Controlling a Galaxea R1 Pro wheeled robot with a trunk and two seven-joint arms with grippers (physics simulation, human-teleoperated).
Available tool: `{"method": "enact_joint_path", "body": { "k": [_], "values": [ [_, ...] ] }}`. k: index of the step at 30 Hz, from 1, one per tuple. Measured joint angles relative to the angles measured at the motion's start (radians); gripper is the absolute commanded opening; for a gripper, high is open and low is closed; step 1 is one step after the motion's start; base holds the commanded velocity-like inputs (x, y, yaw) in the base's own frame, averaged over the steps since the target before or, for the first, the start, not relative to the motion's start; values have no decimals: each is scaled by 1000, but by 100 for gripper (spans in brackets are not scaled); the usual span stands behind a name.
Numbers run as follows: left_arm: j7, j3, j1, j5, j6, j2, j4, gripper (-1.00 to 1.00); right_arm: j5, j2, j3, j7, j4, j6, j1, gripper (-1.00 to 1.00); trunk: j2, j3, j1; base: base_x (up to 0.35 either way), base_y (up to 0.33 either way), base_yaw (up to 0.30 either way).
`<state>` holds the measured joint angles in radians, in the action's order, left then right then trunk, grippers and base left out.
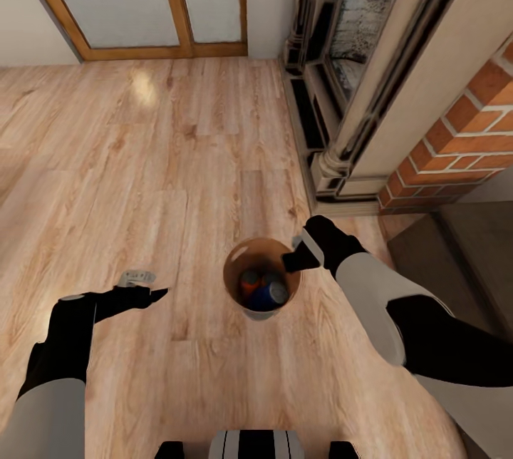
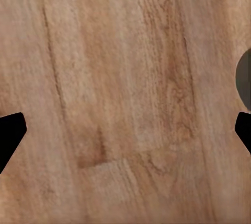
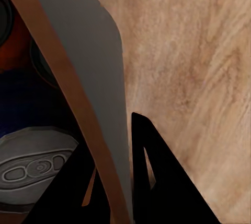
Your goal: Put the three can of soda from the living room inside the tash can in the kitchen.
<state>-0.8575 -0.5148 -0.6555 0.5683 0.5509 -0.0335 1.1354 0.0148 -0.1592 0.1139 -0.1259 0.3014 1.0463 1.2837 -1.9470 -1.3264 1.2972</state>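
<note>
The right end effector (image 1: 293,259) pinches the bin (image 1: 236,286) by its rim, likely to carry it. The cans (image 1: 262,289) sit inside. The left end effector (image 1: 146,293) hangs spread above the floor (image 1: 178,152).

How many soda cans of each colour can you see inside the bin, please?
Orange cans: 1 clearly visible
Dark blue cans: 1
Total: 2 cans clearly visible in the bin; the right gripper is clamped on the rim, and any further can is hidden.
</note>
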Motion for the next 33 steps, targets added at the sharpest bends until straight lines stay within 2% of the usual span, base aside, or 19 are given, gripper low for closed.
{"method": "enact_joint_path", "body": {
  "k": [2, 4, 9, 14, 20, 25, 30, 33],
  "values": [
    [0, 0, 5, -5, -8, 0, 1, 100, -11, 1, -21, -1, -2, 0, 0, -100, 0, 0, 0, 0, 209, 0],
    [0, -1, 21, -10, -14, 1, 1, 100, 5, 1, -87, 0, -8, 0, -1, -100, 0, 0, 0, 0, 100, 0],
    [1, -2, 42, -21, -16, 1, 2, 100, -2, 7, -168, 1, -23, 0, -3, -100, 0, 0, 0, 0, 36, 0],
    [1, -2, 46, -24, -23, 3, -1, 100, 17, 10, -179, 3, -25, 0, -18, -100, 0, 0, 0, 0, 5, 0],
    [3, -2, 47, -23, -34, 9, -8, 100, 7, 14, -185, 1, -25, 0, -28, -100, -42, -19, 23, 0, 1, 0],
    [3, -2, 48, -23, -35, 11, -9, 100, 32, 20, -180, 3, -23, -1, -36, -100, -77, -34, 42, 0, 0, 0],
    [3, -2, 56, -23, -36, 13, -9, 100, 17, 22, -179, 3, -22, 0, -41, -100, -112, -50, 61, 0, 0, 0],
    [2, -2, 59, -24, -38, 13, -9, 100, 25, 23, -177, 5, -21, 0, -41, -100, -112, -50, 61, 0, 0, 0]
  ]
}}
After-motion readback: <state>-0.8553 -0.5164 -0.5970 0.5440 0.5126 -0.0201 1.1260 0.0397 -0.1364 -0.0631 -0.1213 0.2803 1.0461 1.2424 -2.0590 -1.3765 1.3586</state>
